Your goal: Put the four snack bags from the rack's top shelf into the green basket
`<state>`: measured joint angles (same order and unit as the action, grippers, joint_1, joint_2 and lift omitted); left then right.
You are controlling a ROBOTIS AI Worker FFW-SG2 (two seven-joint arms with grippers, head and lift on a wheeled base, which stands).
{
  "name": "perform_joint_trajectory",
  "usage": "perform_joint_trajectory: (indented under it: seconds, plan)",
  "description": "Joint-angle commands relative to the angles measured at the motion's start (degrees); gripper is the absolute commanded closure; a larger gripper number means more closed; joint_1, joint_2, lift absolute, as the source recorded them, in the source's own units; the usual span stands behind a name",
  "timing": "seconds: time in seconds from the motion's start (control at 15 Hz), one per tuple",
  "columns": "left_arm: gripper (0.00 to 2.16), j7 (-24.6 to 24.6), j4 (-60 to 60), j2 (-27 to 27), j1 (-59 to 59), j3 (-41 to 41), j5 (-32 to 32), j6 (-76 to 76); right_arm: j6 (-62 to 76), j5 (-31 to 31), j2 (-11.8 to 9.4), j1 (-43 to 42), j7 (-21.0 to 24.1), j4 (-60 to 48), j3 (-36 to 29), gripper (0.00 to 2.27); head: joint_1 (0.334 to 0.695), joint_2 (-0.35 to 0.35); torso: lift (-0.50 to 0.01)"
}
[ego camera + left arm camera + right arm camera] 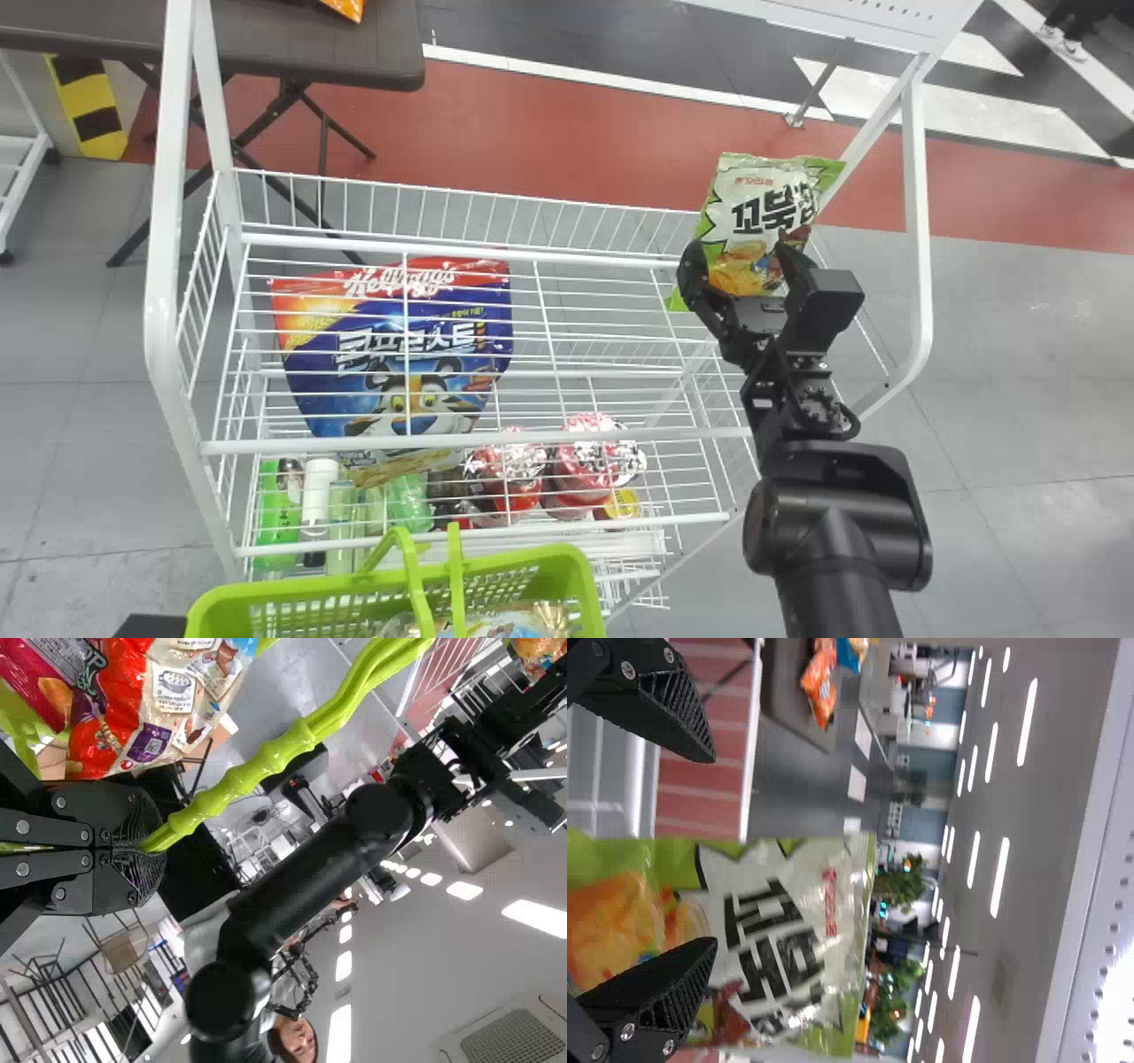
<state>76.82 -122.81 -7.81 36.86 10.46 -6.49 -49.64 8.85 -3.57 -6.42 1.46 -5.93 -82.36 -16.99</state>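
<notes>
- Green basket (571,576) sits nearest, packets (177,700) inside, its handle (237,780) clenched in the left jaws (146,849).
- Right jaws (740,257) are spread at the green-and-white snack bag (757,199), at the rack's (162,266) right end.

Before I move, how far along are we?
Done, it seems: at least two bags in the basket; I can't confirm a third. In hand: the left pincer grips the handle; the right pincer is open at the green bag, not closed on it. To do: that green bag. The blue bag looks to be under the top shelf.
</notes>
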Motion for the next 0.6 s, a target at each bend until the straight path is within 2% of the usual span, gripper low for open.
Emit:
perform_joint_trajectory:
  seconds: [0.0, 0.33, 0.47, 0.53]
  plan:
    - [1.54, 0.17, 0.56, -0.01, -0.83, 0.00, -0.11, -0.42, 3.85, -1.26, -0.18, -1.99, 2.06, 4.84, -1.90, 0.09, 0.695, -0.350, 0.000]
    - [1.54, 0.17, 0.91, -0.01, -2.32, 0.52, -0.02, -2.00, 3.50, -2.58, -0.88, -5.59, 3.12, 9.67, -3.48, 0.10, 0.695, -0.350, 0.000]
    - [1.54, 0.17, 0.91, -0.10, -2.41, 0.52, -0.11, -2.88, -2.30, -3.37, -1.67, -8.40, 2.59, 11.69, -4.19, 0.19, 0.695, -0.350, 0.000]
    - [1.54, 0.17, 0.91, -0.10, -2.41, 0.52, -0.11, -3.06, -3.89, -3.19, -2.29, -8.84, 1.53, 12.05, -4.28, 0.34, 0.695, -0.350, 0.000]
